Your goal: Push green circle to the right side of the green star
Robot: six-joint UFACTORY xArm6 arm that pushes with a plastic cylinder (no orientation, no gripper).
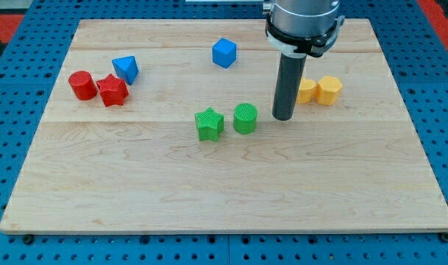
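The rod hides part of one yellow block, leaving its shape unclear.

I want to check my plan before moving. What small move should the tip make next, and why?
Probably none toward the blocks: lift or ease my tip away to the view's right. The green circle already sits just right of the green star, close beside it. My tip stands to the circle's right, so pushing left would knock it into the star.
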